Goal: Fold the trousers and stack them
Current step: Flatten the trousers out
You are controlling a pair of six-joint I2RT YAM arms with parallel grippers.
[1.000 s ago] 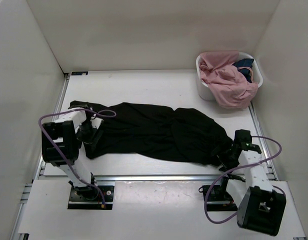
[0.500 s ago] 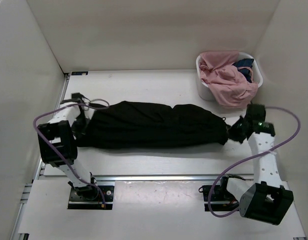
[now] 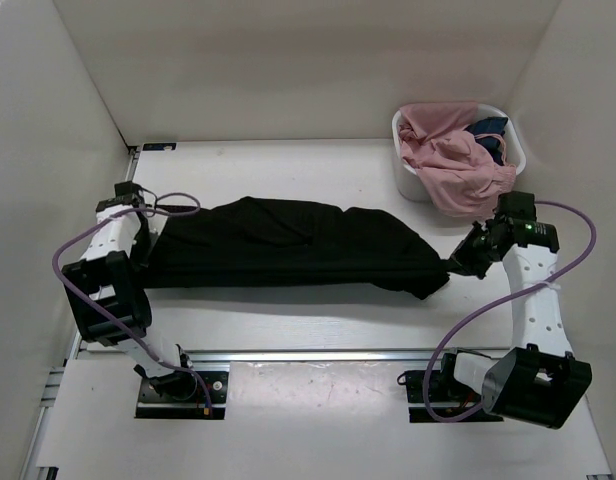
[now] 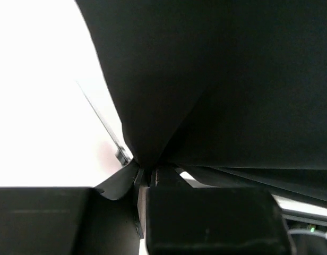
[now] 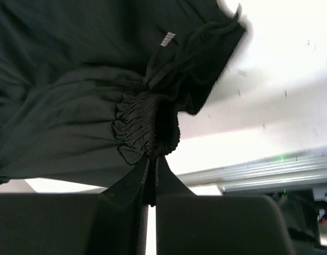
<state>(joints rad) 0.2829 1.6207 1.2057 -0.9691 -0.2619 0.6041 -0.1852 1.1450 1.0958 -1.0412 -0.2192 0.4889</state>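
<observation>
The black trousers (image 3: 288, 250) stretch left to right across the middle of the table, pulled taut between both arms and lifted at the ends. My left gripper (image 3: 146, 243) is shut on the left end, where the fabric (image 4: 216, 79) fans out from the closed jaws of the gripper (image 4: 149, 172). My right gripper (image 3: 458, 262) is shut on the right end; the gathered elastic waistband (image 5: 147, 127) bunches just above the jaws of the gripper (image 5: 152, 159). A small white label (image 5: 167, 39) shows on the cloth.
A white basket (image 3: 403, 180) at the back right holds a pink garment (image 3: 448, 160) that hangs over its rim, and a dark blue cloth (image 3: 490, 130). White walls close in the table on three sides. A metal rail (image 3: 318, 354) runs along the near edge.
Both grippers closed on the ends of the trousers, then lifted and moved away from the near edge, pulling the crumpled cloth into a straight band.
</observation>
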